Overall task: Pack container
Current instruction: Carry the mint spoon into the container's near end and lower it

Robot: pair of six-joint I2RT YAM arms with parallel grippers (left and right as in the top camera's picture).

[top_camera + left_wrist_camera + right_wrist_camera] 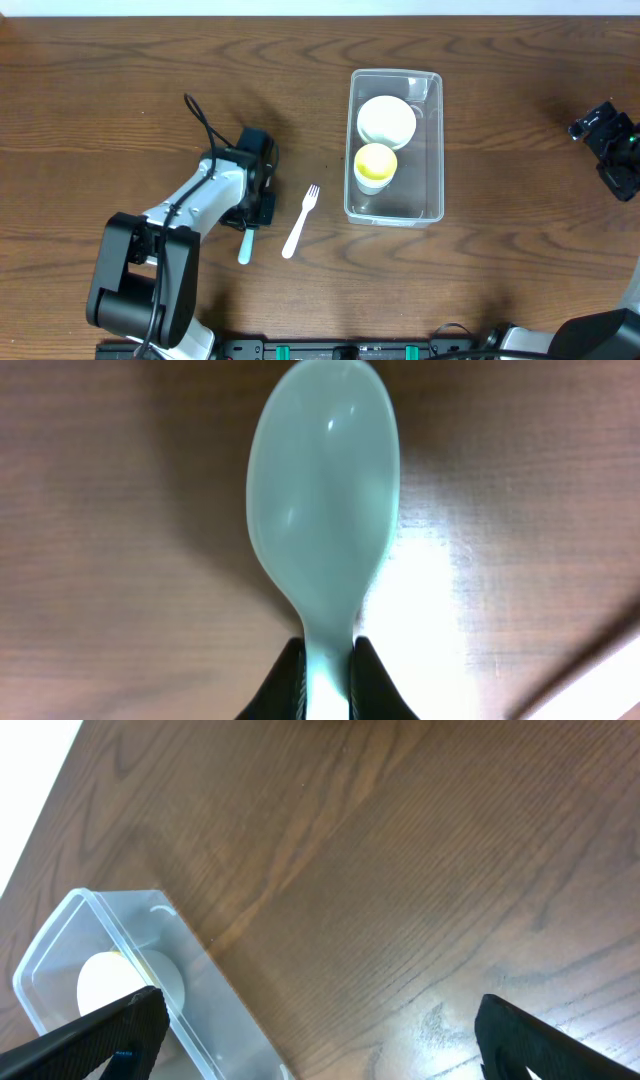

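The clear plastic container stands right of centre with a white bowl and a yellow bowl inside; it also shows in the right wrist view. My left gripper is shut on the handle of a pale mint spoon, whose bowl fills the left wrist view over the wood. A white plastic fork lies on the table between the spoon and the container. My right gripper is open and empty at the far right, apart from the container.
The wooden table carries only these items. The left arm's base sits at the front left. The table's far edge shows in the right wrist view.
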